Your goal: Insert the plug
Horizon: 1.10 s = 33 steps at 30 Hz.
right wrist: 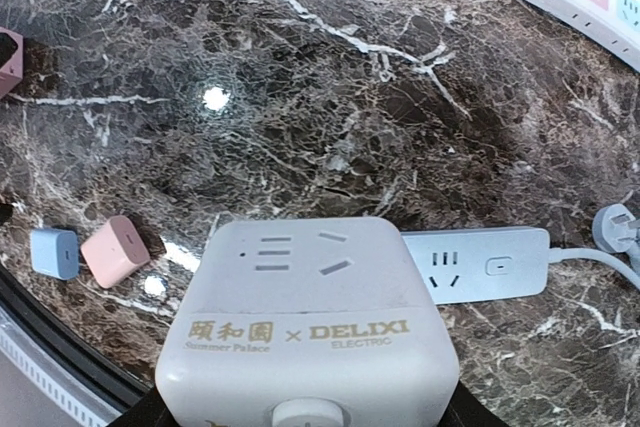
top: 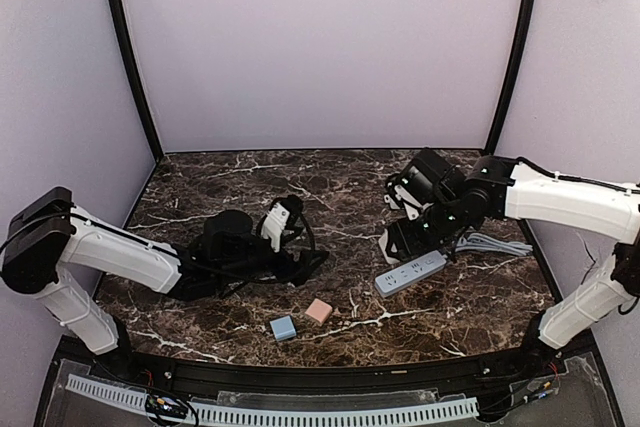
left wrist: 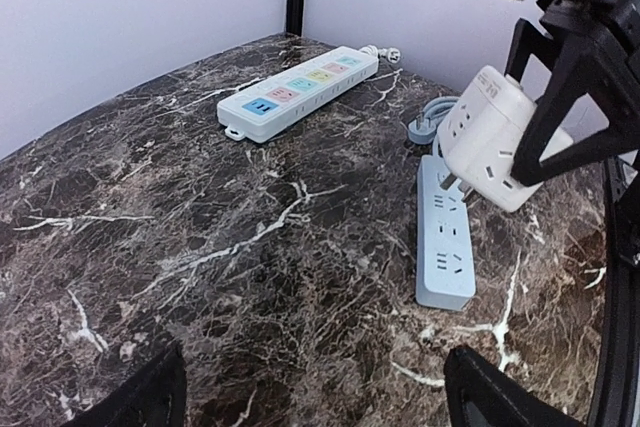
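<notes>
My right gripper (top: 415,237) is shut on a white cube adapter plug (right wrist: 305,327), with its fingers on the cube's two sides. It holds the cube tilted over the cable-free end of a light blue-grey power strip (right wrist: 480,265) lying on the marble table. In the left wrist view the cube (left wrist: 490,137) has its prongs bare in the air above the strip (left wrist: 445,247); they are not seated. My left gripper (left wrist: 315,397) is open and empty, low over the table to the left of the strip (top: 410,272).
A white power strip with coloured sockets (left wrist: 300,92) lies at the back near the wall. The blue strip's cable and plug (right wrist: 615,227) lie to its right. A small blue cube (top: 283,327) and a pink cube (top: 319,310) sit near the front edge.
</notes>
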Available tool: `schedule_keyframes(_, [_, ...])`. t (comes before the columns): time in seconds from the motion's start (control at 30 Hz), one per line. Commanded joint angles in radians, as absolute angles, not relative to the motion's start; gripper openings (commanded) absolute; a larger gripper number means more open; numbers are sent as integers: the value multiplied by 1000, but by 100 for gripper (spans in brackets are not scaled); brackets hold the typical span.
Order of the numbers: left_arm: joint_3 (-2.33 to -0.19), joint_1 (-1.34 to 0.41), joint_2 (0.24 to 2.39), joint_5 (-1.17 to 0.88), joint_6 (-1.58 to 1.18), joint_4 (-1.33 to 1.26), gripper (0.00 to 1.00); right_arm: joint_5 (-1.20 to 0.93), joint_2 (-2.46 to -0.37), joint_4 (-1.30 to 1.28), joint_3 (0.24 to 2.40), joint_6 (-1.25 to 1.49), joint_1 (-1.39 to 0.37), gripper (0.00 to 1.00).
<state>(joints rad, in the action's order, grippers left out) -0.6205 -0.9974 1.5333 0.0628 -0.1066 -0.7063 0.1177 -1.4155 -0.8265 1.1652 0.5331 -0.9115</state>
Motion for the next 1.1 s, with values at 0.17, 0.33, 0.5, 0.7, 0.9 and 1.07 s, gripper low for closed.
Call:
schedule_keyframes(0.17, [-719,-1014,1660,6,-384,-696,87,214,-1392,-880,1137,452,-860,0])
schedule_keyframes(0.33, [-749,-1024,1704,-46,-393,-690,86,175,-1413,-942,1141,416,-783,0])
schedule_keyframes(0.5, [-739,-1026,1709,-61,-404,-702,84,136,-1419,-948,1114,379,-735,0])
schedule_keyframes(0.7, [-717,-1027,1707,-83,-415,-740,83,104,-1439,-950,1110,346,-715,0])
schedule_keyframes(0.9, [-702,-1027,1699,-113,-398,-755,85,64,-1478,-931,1100,332,-713,0])
schedule_keyframes(1.07, [-682,-1027,1681,-117,-381,-766,98,70,-1504,-926,1099,339,-713,0])
